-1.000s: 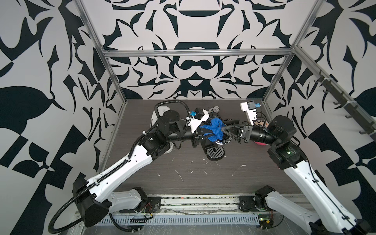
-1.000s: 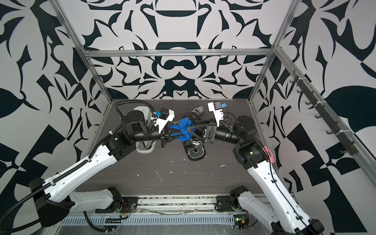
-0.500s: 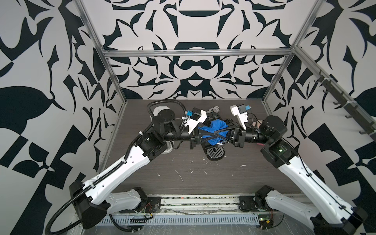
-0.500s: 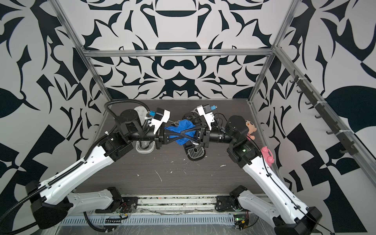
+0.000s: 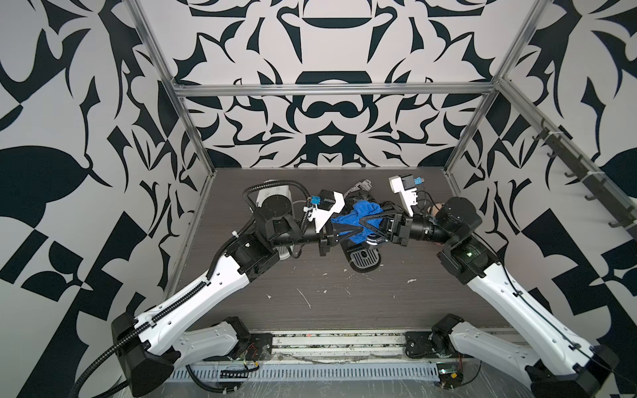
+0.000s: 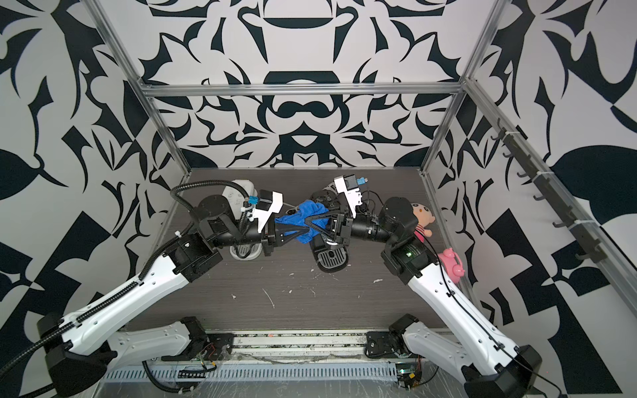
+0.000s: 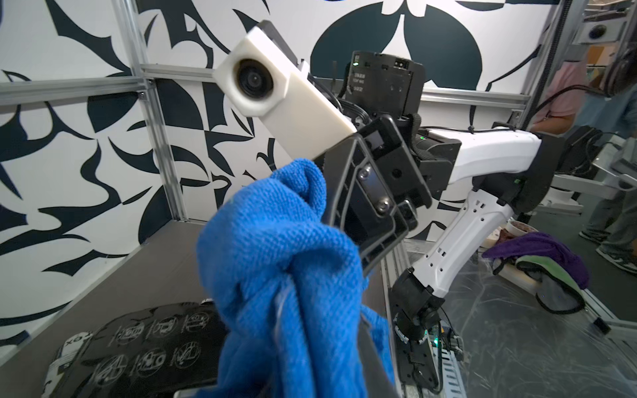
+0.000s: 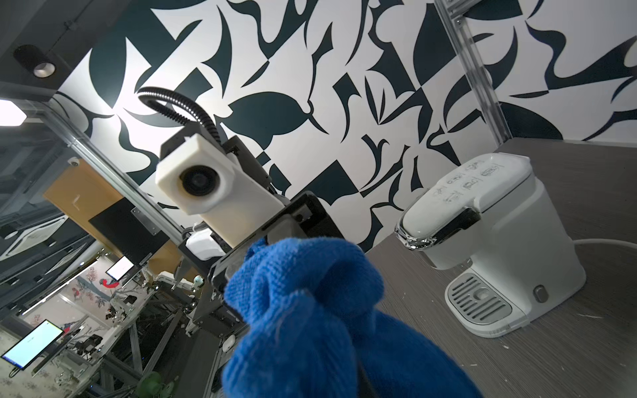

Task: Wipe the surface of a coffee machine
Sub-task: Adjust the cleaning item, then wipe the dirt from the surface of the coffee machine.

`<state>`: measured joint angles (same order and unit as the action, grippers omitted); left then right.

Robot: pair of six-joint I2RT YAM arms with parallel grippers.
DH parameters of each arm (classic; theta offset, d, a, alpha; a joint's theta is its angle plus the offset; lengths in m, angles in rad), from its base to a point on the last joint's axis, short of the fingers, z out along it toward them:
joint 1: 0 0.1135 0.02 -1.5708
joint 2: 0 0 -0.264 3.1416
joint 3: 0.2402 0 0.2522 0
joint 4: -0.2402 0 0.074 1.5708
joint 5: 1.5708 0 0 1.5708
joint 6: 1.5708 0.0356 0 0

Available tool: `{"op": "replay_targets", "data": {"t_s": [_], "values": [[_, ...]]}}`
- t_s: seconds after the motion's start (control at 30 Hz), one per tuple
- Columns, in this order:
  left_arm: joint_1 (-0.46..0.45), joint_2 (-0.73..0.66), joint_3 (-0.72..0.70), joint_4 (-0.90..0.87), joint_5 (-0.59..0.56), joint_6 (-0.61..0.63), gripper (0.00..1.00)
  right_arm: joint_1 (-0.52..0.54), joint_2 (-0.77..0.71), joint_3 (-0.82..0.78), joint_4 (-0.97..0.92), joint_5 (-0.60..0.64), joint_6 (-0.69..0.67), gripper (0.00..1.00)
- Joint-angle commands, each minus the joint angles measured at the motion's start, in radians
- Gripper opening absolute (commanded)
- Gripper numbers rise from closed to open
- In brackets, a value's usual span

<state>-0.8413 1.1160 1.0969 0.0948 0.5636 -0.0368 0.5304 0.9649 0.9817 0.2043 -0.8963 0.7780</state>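
Pinched blue cloth (image 5: 370,208) in left gripper (image 5: 353,231); right gripper (image 5: 361,220) alongside, holding it too; hung directly above black coffee machine (image 5: 363,256).

We see the blue cloth (image 7: 275,258) as a soft, looped terry weave, matt and nubbly. The white coffee machine (image 8: 510,241) looks like smooth glossy plastic, with mirror-bright chrome trim under its lid and a silvery slotted drip grille. The black coffee machine (image 7: 148,348) has a glossy dark top printed with pale icons. We read the left end effector (image 6: 303,230) and the right end effector (image 6: 310,222) as matt black ribbed plastic, and the right one shows bright metal screw heads. The camera housing (image 7: 275,93) is chalky white plastic. The arm shells (image 5: 213,286) are smooth satin-white plastic. The worktop (image 5: 344,303) is matt grey wood grain, flecked white. The frame bars (image 5: 331,90) are brushed metal.
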Motion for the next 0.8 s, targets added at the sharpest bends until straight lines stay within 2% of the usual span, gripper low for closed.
{"op": "replay_targets", "data": {"t_s": [0.0,0.07,0.1,0.13,0.17,0.2,0.33,0.43,0.5,0.63,0.77], "values": [[-0.006,0.019,0.003,0.025,-0.036,0.047,0.00,0.013,0.018,0.023,0.011,-0.005,0.058,0.23],[-0.006,0.023,0.002,0.029,-0.043,0.046,0.00,0.012,0.020,0.028,-0.003,-0.007,0.048,0.13],[-0.006,0.022,0.003,0.031,-0.063,0.040,0.05,0.012,0.020,0.028,0.000,-0.011,0.048,0.06],[-0.006,0.021,0.004,0.031,-0.091,0.036,0.21,0.012,0.019,0.028,-0.004,-0.011,0.045,0.00],[-0.005,0.016,0.001,0.030,-0.130,0.029,0.40,0.013,0.015,0.031,-0.028,-0.004,0.032,0.00],[-0.005,0.008,-0.005,0.037,-0.166,0.023,0.50,0.013,0.010,0.040,-0.062,0.009,0.012,0.00],[-0.005,-0.049,-0.072,0.137,-0.294,-0.016,0.75,0.001,-0.018,0.105,-0.296,0.152,-0.097,0.00],[-0.005,-0.086,-0.116,0.184,-0.395,-0.025,0.81,-0.055,-0.046,0.168,-0.518,0.317,-0.193,0.00],[-0.005,-0.102,-0.124,0.185,-0.471,-0.042,0.82,-0.138,-0.063,0.196,-0.634,0.388,-0.231,0.00],[-0.005,-0.096,-0.111,0.146,-0.580,-0.087,0.84,-0.345,-0.070,0.217,-0.771,0.394,-0.274,0.00],[-0.005,-0.019,-0.038,0.052,-0.673,-0.193,0.84,-0.530,-0.015,0.226,-0.886,0.357,-0.339,0.00]]}}
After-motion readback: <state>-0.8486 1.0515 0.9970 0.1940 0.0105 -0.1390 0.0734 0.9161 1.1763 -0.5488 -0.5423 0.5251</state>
